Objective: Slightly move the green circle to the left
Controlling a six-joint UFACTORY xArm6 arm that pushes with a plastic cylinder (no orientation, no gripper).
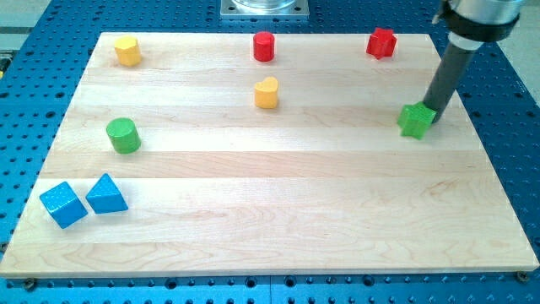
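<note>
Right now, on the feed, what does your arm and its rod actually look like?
Only its lower end shows. A straight, dark grey, round rod runs down from a wider cylindrical mount at the view's top right, grey with a dark band. I see no cables, markings or claw. My tip sits right beside the green star-shaped block, far from the green circle.

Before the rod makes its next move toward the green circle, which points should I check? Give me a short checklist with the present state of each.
1. Green circle visible on the board: ok.
2. My tip near the green circle: not ok; it is at the view's right, beside the green star-like block.
3. Tip on the circle's right side for a leftward push: ok, though far away.
4. Bare board left of the circle: ok.
5. Straight path free: cannot tell; the yellow heart lies close above it.
</note>
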